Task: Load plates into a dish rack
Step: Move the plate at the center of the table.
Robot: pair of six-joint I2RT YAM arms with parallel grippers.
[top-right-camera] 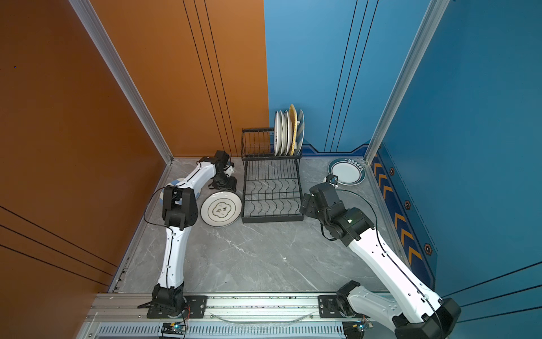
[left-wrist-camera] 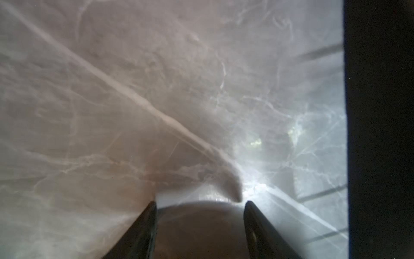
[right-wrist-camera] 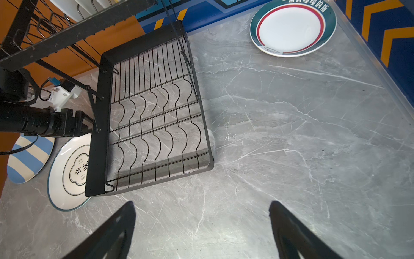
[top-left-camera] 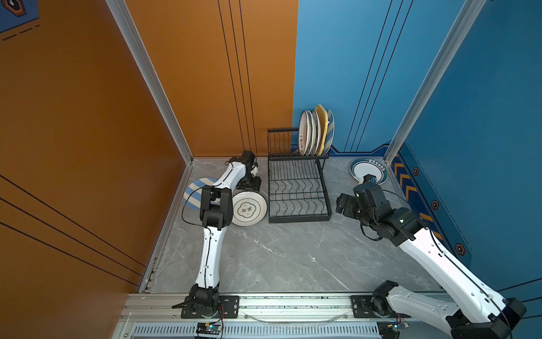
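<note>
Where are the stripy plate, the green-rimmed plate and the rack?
stripy plate (right-wrist-camera: 29, 163), right wrist view, striped face.
green-rimmed plate (right-wrist-camera: 292, 28), right wrist view, white centre.
rack (top-left-camera: 299, 219), a top view, front base edge.

Grey veined marble tabletop (top-left-camera: 278, 258), seen in both top views. The black wire dish rack (top-left-camera: 297, 218) stood at mid-width against the far wall, its flat base tray resting on the surface. Left of the rack, a white plate with a printed emblem (top-left-camera: 249, 208) lay flat, close against the tray; contact could not be told. A blue-and-cream striped plate (top-left-camera: 192, 195) lay just beyond it. A teal-rimmed plate (top-left-camera: 362, 168) lay flat in the far right corner, apart from the rack.
</note>
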